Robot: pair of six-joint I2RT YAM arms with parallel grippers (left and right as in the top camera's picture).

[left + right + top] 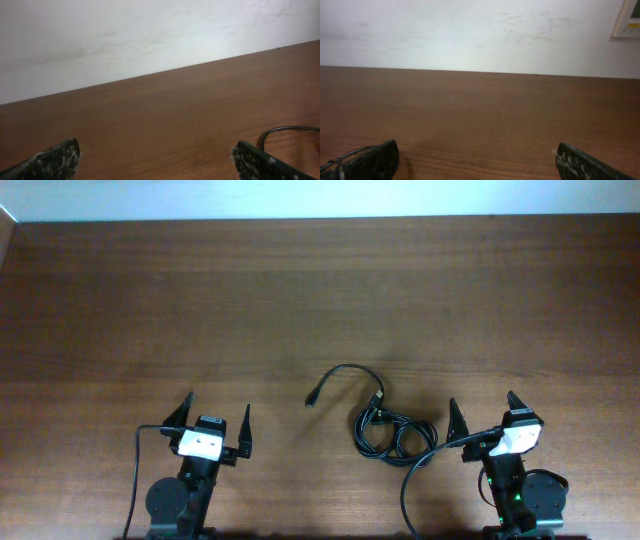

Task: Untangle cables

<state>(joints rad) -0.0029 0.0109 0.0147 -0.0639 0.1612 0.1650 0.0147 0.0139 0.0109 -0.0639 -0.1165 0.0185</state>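
Both black robot arms sit folded low at the near edge of the brown wood-grain table (120,300), their wrists pointing out across the board toward the white wall (100,35). The left gripper (215,416), backed by a white housing, has its two dark pointed fingers spread wide, holding and touching nothing. In the left wrist view its speckled fingertips (55,162) sit at the bottom corners with bare wood between them. The right gripper (485,412) is spread just as wide and is likewise unladen. The thin black cables (385,430) lie on the table between the two arms, nearer the right gripper and close to its inner finger but apart from it. They form several overlapping loops bunched together. One strand arcs up and to the left, ending in a small plug end (312,400), and a second plug lies just above the bunch. The left wrist view catches one curve of cable at its right edge, above the right-hand finger. In the right wrist view a thin dark strand shows beside the left-hand finger; whether it is one of the cables or the arm's own wire cannot be told. A pale framed sign (627,20) hangs on the wall at that view's upper right corner, its markings too small to read.
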